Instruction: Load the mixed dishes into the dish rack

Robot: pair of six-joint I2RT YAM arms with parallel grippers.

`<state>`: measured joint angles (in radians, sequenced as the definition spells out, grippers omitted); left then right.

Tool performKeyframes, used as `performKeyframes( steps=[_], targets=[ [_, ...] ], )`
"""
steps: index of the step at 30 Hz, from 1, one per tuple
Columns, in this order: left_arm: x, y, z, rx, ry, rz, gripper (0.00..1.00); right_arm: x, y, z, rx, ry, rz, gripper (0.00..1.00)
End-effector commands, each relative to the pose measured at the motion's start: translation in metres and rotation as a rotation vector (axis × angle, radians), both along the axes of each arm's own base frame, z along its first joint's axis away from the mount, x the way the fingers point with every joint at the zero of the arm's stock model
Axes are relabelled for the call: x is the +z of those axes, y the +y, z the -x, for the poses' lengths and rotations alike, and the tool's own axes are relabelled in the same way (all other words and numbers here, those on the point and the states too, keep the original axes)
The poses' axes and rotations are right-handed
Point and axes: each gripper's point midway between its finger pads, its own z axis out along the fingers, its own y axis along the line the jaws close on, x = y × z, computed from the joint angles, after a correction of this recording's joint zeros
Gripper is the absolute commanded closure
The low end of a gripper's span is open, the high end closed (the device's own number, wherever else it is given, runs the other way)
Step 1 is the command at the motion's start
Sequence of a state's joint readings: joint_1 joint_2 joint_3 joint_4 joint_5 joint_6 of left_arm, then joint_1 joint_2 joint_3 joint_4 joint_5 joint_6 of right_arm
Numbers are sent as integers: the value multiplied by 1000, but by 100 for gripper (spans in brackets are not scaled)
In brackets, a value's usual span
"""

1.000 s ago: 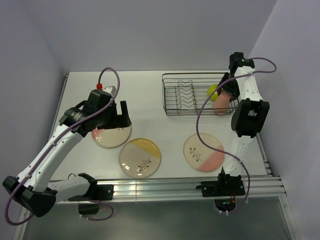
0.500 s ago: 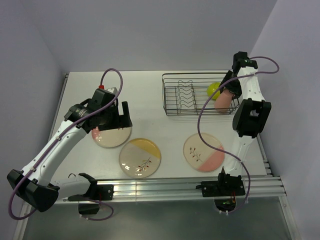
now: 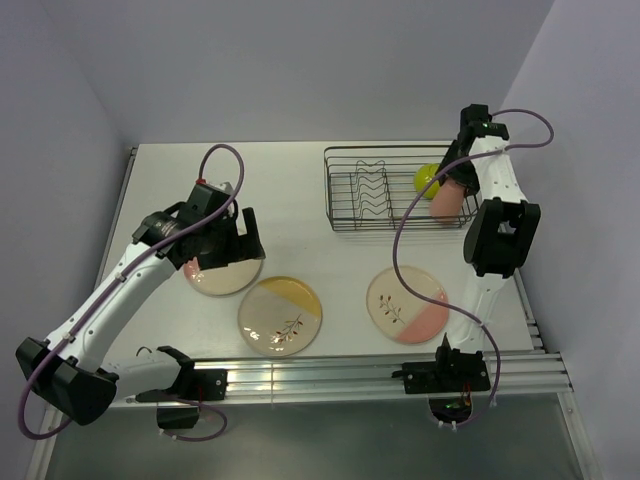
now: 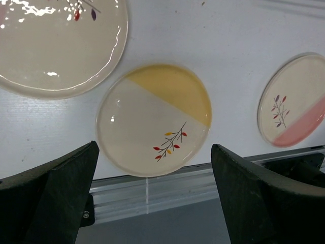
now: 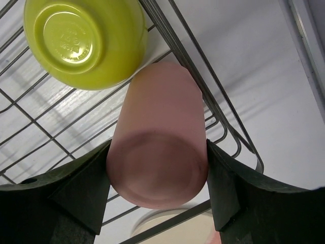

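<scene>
The black wire dish rack point(image 3: 370, 190) stands at the back right. The lime-green bowl point(image 3: 427, 180) lies in its right end and shows bottom up in the right wrist view point(image 5: 86, 40). My right gripper point(image 3: 450, 192) is shut on the pink cup point(image 5: 157, 152), held over the rack's right rim point(image 5: 203, 91) next to the bowl. My left gripper point(image 3: 222, 245) is open and empty above a cream plate with a pink segment point(image 3: 222, 272). A yellow-segment plate point(image 4: 154, 124) and another pink-segment plate point(image 4: 294, 101) lie flat near the front edge.
The rack's wavy plate dividers point(image 3: 368, 190) hold nothing. A metal rail point(image 3: 330, 375) runs along the table's near edge. Walls close in on the left, back and right. The left arm's purple cable point(image 3: 225, 165) loops above the table.
My left gripper has shifted slightly toward the near edge over the left plate. The right wrist has wobbled a little, with the cup still at the rack's right end.
</scene>
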<state>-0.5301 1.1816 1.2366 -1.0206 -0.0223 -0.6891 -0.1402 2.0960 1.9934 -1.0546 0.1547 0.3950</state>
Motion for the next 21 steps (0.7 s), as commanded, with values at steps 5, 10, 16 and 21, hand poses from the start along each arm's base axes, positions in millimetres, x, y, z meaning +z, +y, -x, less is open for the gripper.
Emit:
performKeyframes(
  steps=[5,10,16,21],
  targets=[
    [-14,1,18,33,73,27,1,-44,31,35,45,135,-14,30],
    [-31,7,30,68,141,5,1,-39,42,53,64,123,-28,2],
    [-45,13,38,107,177,-8,1,-22,40,67,57,80,-15,2],
    [-42,14,30,134,152,-2,1,-4,43,76,67,28,-24,1]
  ],
)
